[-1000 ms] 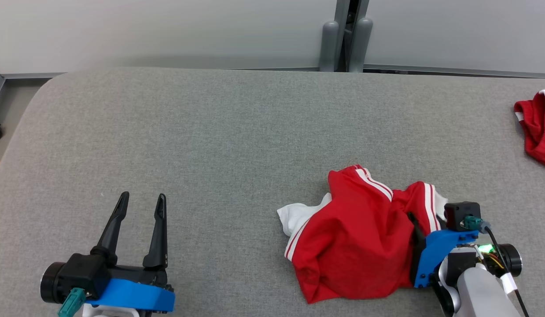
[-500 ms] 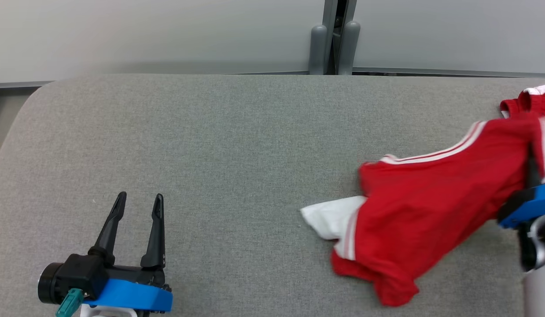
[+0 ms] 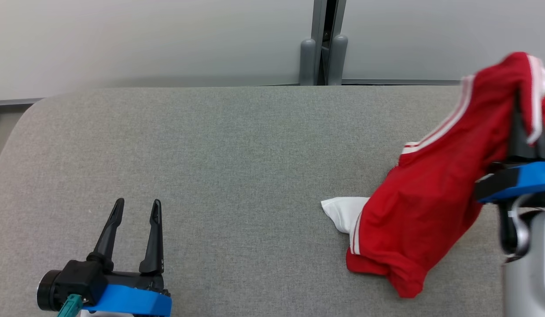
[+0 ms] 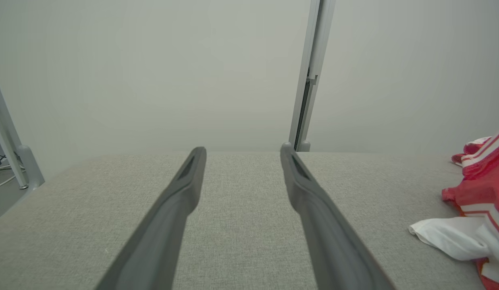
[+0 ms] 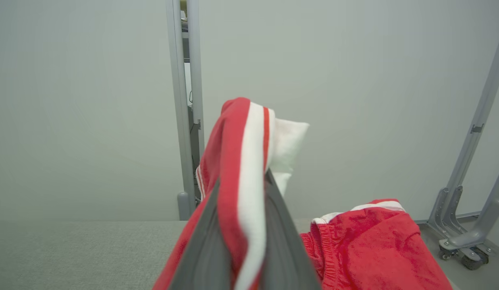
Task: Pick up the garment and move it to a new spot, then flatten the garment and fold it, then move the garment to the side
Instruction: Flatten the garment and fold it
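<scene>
Head view: right gripper is pinching the red-and-white garment at far right and holding its top end up off the grey table. The garment's lower end and white flap are resting on the table. Left gripper is sitting lower left, fingers spread, empty.

Left wrist view: the spread fingers are pointing over bare table, with the garment at the right edge.

Right wrist view: the fingers are clamping a striped fold. A second red cloth is lying to the right.
</scene>
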